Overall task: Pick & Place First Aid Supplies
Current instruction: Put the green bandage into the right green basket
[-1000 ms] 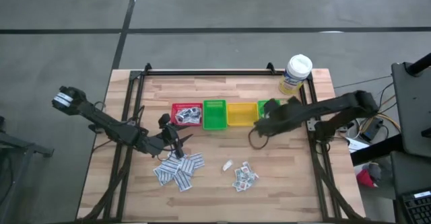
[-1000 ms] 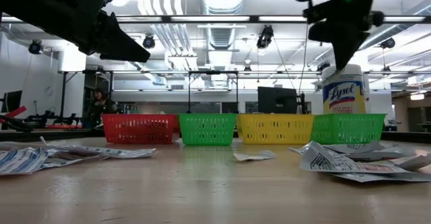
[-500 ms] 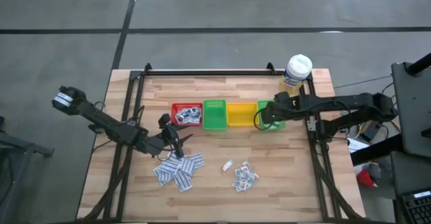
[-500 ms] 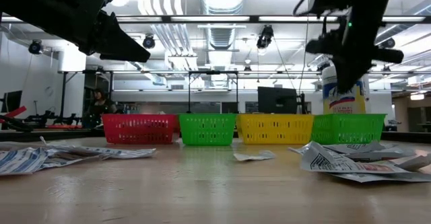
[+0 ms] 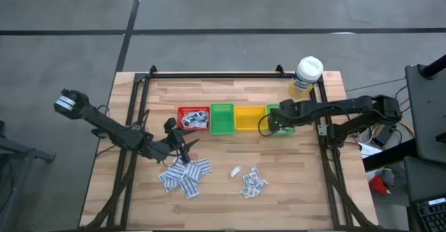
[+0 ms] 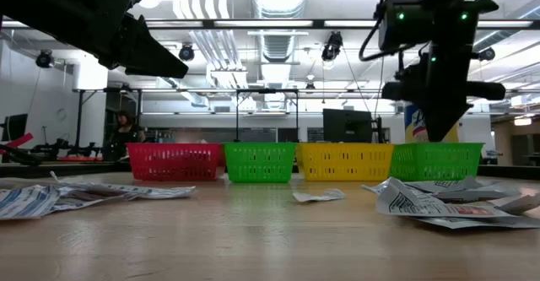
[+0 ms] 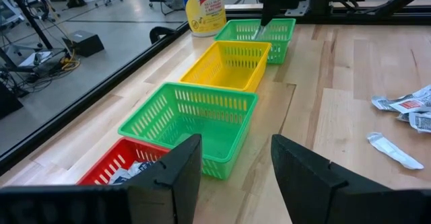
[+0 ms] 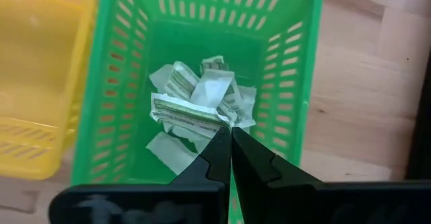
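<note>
Your first aid supplies (image 8: 195,109) lie crumpled in the far-right green bin (image 8: 121,83), directly under your right pincer (image 8: 230,153), whose fingers are pressed together with a packet between them. More packets (image 5: 187,176) lie loose on the counter (image 5: 293,183) just beside your left pincer (image 5: 182,148), which hangs partly open and empty.

wood table (image 5: 313,183), bins (image 5: 235,118), bottle (image 5: 305,76), packets (image 5: 185,175)

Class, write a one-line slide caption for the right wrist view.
Right gripper, shut on a packet, poised over the end green bin already holding more packets.
</note>
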Robot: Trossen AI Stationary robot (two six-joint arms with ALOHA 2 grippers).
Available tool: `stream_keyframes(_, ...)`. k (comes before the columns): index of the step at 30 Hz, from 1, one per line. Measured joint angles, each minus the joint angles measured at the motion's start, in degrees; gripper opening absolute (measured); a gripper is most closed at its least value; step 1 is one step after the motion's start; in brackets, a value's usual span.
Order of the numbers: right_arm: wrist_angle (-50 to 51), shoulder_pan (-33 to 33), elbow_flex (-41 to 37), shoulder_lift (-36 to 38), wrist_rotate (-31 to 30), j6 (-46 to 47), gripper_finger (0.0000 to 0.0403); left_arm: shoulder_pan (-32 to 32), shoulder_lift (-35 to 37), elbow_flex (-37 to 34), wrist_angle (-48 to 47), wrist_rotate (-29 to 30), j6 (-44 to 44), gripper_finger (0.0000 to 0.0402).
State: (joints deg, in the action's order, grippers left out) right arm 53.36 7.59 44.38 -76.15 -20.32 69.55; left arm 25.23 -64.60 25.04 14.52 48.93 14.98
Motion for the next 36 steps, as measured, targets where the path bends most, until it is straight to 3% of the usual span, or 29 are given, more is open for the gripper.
stream_keyframes(13, -1.0, 0.0, 0.0, -4.1, -0.4, -6.7, 0.0013, 0.0, 0.0, 0.0, 0.0, 0.0, 0.0, 0.0181)
stream_keyframes(21, -2.7, 0.0, 0.1, -3.9, -0.6, -10.2, 0.0065, 0.0, 0.0, 0.0, 0.0, 0.0, 0.0, 0.0181)
stream_keyframes(27, -1.6, -0.1, 1.6, -1.3, -0.2, -13.1, 0.0086, 0.0, 0.0, 0.0, 0.0, 0.0, 0.0, 0.0181)
stream_keyframes(36, -3.6, -3.4, 7.2, 4.9, 5.0, -19.0, 0.0067, 0.0, 0.0, 0.0, 0.0, 0.0, 0.0, 0.0181)
